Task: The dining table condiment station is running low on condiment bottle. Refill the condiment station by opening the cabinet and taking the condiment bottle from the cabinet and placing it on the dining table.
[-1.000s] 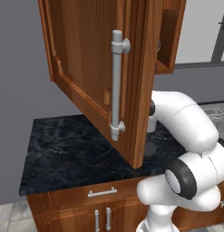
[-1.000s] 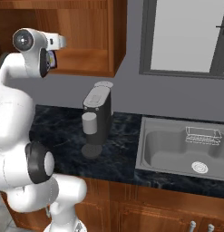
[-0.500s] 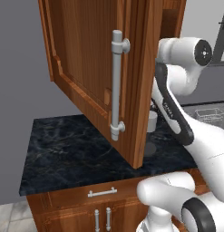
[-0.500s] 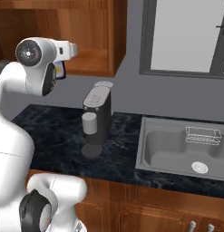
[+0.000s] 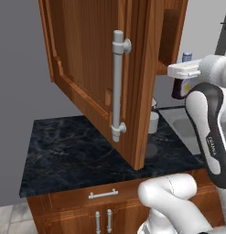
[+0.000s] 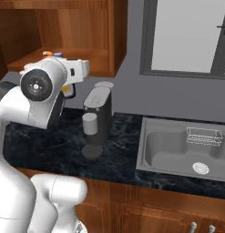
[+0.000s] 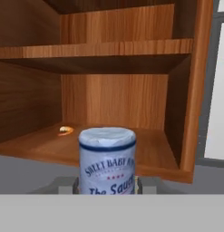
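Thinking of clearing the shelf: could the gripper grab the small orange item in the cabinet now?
Probably not yet: the cabinet door stands open and nothing blocks the orange item, but the gripper is closed on the condiment bottle.

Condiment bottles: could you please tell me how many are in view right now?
1: the condiment bottle sits between the jaws of the gripper, in front of the open cabinet. Others may be hidden beyond these views.
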Motion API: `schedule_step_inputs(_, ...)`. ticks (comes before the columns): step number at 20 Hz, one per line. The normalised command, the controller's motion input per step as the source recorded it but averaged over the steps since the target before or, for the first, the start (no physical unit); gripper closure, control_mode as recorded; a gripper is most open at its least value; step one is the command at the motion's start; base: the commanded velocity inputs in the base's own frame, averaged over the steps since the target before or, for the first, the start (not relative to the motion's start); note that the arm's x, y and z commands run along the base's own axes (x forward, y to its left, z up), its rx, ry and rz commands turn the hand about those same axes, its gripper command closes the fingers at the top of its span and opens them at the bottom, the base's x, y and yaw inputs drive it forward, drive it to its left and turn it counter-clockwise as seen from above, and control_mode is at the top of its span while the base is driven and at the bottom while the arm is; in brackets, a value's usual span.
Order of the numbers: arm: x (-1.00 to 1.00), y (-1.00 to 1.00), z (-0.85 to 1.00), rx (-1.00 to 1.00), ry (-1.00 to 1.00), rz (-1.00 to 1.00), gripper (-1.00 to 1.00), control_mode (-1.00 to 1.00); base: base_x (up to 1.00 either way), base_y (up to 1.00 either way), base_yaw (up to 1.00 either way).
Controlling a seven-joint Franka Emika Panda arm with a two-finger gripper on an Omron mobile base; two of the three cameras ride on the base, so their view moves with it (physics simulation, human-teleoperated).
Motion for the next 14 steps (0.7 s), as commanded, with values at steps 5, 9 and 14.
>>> schedule_step_inputs(5,-0.94,-0.15,-0.26,-0.03,0.03,0.01,1.00,-1.00,0.00,0.00,0.00)
schedule_step_inputs(9,-0.58,0.00,-0.19,-0.04,0.08,0.01,1.00,-1.00,0.00,0.00,0.00)
schedule_step_inputs(14,-0.11,0.00,-0.09,-0.01,0.03,0.01,1.00,-1.00,0.00,0.00,0.00)
